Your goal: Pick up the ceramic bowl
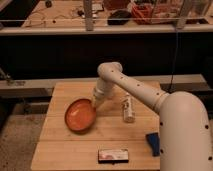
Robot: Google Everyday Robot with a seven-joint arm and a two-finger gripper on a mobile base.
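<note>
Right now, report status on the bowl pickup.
Gripper at bowl's right rim. Bowl tilted, right edge raised off table. Bottle lying just right of arm; nothing between.

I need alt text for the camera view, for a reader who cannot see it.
A white robot arm reaches over a wooden table, its end effector at the right rim of a tilted orange ceramic bowl. A small white bottle lies to the right, a flat packet near the front edge, and a blue object at front right.

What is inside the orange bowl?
The ceramic bowl looks empty: only its glossy orange inside shows. It is tilted over the wooden table. The hand is at its right rim, hiding that bit of the edge.
</note>
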